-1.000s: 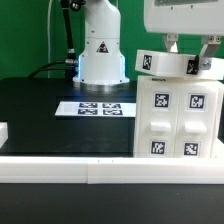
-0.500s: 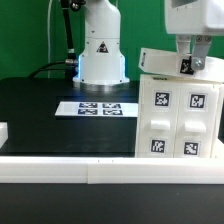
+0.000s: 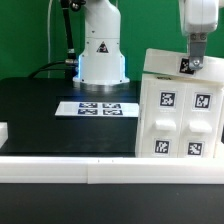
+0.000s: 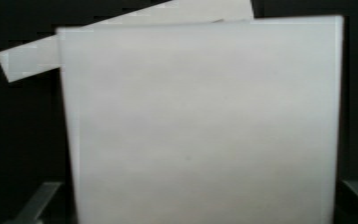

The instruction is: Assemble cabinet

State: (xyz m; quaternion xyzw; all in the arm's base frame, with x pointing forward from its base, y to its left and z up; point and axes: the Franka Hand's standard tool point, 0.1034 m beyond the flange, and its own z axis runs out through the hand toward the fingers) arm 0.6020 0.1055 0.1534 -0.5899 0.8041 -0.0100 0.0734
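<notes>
White cabinet (image 3: 180,110) tilted | jaws (image 3: 197,62) at separate white box on top, apparently pinching it | marker board (image 3: 97,107) behind

The cabinet (image 3: 180,112) is standing at the table's (image 3: 40,115) front corner on the exterior view's right, blocking that side. The marker board (image 3: 98,107) is lying flat mid-table, and the border rail (image 3: 60,166) is running along the front edge. The remaining black surface is lying open.
</notes>
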